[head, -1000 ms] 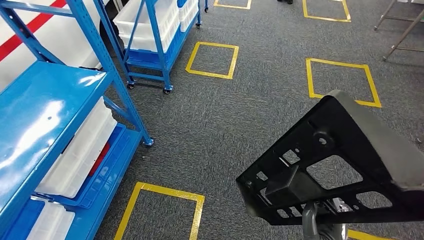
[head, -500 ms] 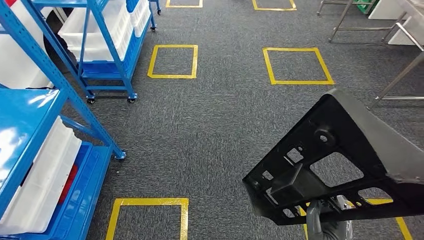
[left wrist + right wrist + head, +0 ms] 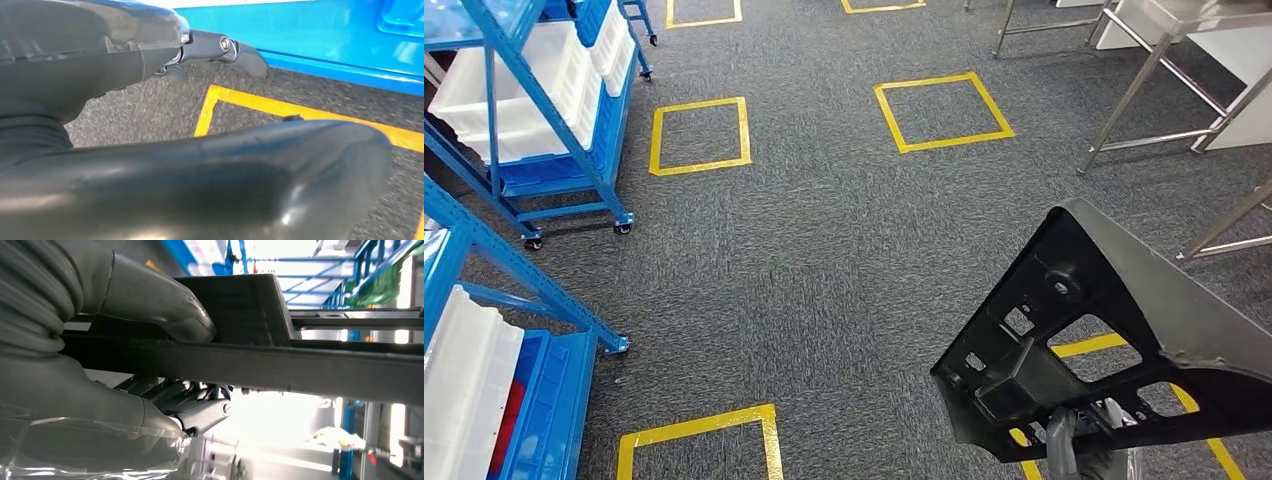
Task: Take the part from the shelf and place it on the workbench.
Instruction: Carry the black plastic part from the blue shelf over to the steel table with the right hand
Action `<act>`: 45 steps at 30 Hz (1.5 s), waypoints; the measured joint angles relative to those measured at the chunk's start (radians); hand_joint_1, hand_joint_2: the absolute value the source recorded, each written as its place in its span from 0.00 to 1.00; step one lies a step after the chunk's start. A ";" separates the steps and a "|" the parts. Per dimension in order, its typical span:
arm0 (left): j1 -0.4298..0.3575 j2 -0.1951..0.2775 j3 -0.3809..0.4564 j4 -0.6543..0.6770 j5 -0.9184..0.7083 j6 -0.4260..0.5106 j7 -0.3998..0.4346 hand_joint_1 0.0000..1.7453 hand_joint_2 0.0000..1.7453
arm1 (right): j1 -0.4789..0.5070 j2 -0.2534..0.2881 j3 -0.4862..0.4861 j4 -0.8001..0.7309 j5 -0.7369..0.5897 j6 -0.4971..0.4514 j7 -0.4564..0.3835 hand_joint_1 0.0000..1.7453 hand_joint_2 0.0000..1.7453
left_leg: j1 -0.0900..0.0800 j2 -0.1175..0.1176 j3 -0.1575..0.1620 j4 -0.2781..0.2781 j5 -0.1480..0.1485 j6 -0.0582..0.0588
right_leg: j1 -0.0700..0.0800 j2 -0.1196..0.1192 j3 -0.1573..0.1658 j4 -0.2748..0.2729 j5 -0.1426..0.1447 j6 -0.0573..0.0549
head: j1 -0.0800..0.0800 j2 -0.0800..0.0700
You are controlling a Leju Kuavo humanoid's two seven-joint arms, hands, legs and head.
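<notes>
The right hand [image 3: 1079, 455] is seen at the lower edge of the head view, raised in front of the body and closed on the black part [image 3: 1114, 340]. In the right wrist view the thick grey thumb [image 3: 155, 300] is pressed on one face of the part's bar, with the darker fingers [image 3: 195, 412] curled against the opposite face. The left hand [image 3: 150, 50] is held low, with its fingers [image 3: 240, 50] extended and nothing held.

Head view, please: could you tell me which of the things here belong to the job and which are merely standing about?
Belong to the job:
- black part, held by the right hand
- blue shelf at the left
- steel bench legs at the upper right, possibly the workbench

Standing about:
- white bins on the wheeled rack
- yellow floor squares
- grey carpet
</notes>
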 joint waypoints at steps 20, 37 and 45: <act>0.006 0.052 -0.045 -0.002 -0.103 -0.163 -0.069 0.00 0.00 | 0.123 0.152 -0.229 -0.140 0.073 0.080 -0.001 1.00 1.00 | 0.016 -0.119 -0.008 0.001 0.003 0.018 | -0.013 0.069 -0.117 0.192 -0.083 0.030 | 0.000 0.000; -0.009 -0.229 -0.168 -0.014 -0.262 -0.029 -0.208 0.00 0.00 | 0.153 0.332 -0.382 -0.207 0.139 0.097 -0.001 1.00 1.00 | 0.013 -0.113 -0.103 0.273 -0.154 -0.026 | -0.020 0.071 -0.002 -0.011 0.013 -0.006 | 0.002 0.000; -0.008 -0.232 -0.182 -0.014 -0.269 -0.035 -0.201 0.00 0.00 | 0.153 0.341 -0.395 -0.207 0.149 0.149 0.000 1.00 1.00 | 0.019 -0.200 -0.019 0.021 -0.005 -0.008 | -0.023 0.180 -0.016 0.011 0.010 0.026 | 0.002 0.000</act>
